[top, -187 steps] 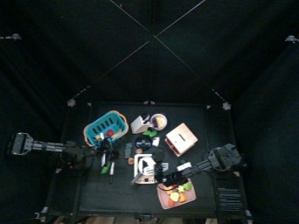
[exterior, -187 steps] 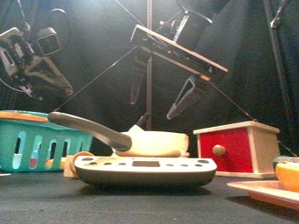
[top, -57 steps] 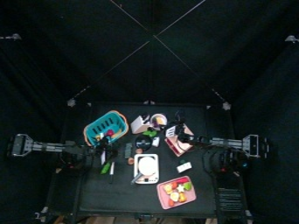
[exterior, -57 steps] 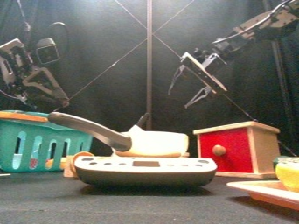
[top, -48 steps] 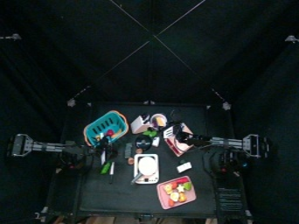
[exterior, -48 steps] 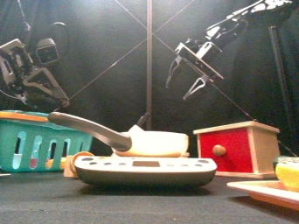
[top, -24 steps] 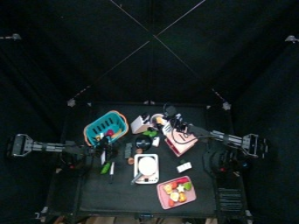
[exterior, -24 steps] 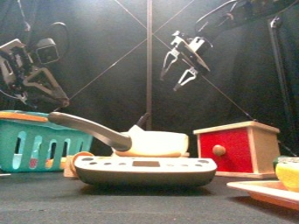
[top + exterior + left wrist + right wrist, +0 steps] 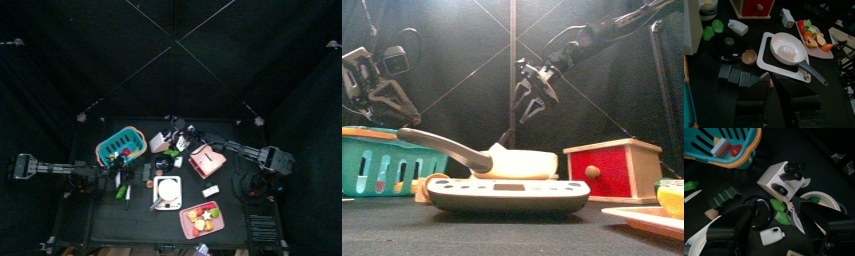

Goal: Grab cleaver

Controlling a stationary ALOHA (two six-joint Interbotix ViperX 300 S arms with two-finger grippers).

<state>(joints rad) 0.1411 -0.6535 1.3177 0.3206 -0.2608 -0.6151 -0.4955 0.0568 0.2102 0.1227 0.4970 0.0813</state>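
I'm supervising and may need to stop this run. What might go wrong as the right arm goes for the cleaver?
1. The right tool is open above a crowded patch: white block, green pieces and white bottle lie close together, so descending jaws might knock one.
2. The block shows dark handles side by side; the tool might close on the wrong one.

I can't read a single word, number or brand from here. The toy cooktop under the pan has a small display panel on its front, but nothing on it is legible, and the white bottle [image 9: 737,27] behind the cooktop shows no lettering I can make out.
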